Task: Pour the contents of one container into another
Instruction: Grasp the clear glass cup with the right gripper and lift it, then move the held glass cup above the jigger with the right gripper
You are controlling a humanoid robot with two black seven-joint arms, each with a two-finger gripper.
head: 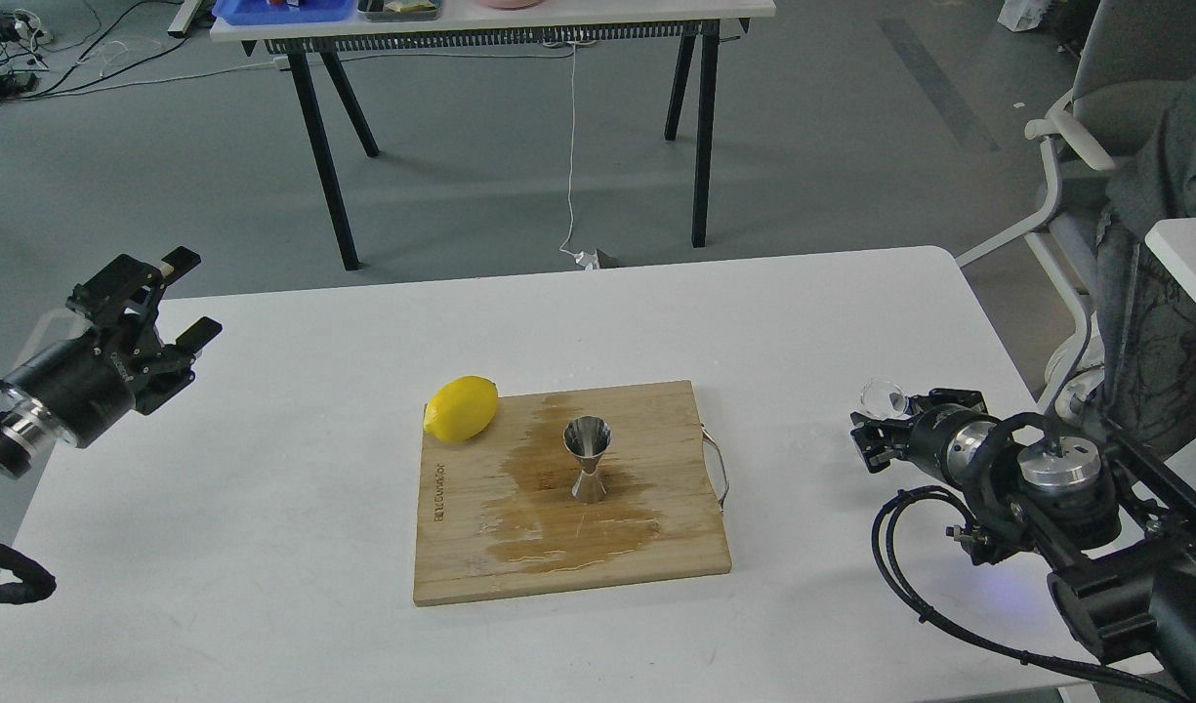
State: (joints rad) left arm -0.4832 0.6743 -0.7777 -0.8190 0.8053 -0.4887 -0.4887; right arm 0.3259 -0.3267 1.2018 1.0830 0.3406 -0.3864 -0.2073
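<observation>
Presently, holdings at this moment:

Right gripper: low over the white table, at its right side. It seems closed about the glass cup, though the dark fingers are too small to separate with certainty.
Glass cup: clear, thin-walled, showing just above the right fingers, its rim tipped toward the board. Contents cannot be made out.
Probable reason for hold: judged a carrying or pouring grip, cup kept clear of the table.
Jigger: steel, hourglass form, upright near the middle of the cutting board, well apart from the right fingers, toward the left of them. Wide mouth up, ready to receive.
Left gripper: raised beyond the table's left edge, its 2 fingers parted, nothing between them. Far from jigger and cup; judged parked out of the way.
Wet patch: dark stain spreading round the jigger's foot and toward the board's near edge.
Lemon: on the board's far left corner, on the side of the jigger away from the right fingers; no obstacle.
Board handle: metal loop on the edge facing the right fingers, lying low on the path between cup and jigger.
Risk, as judged: narrow mouth, light jigger, wet board; a nudge may tip it.
</observation>
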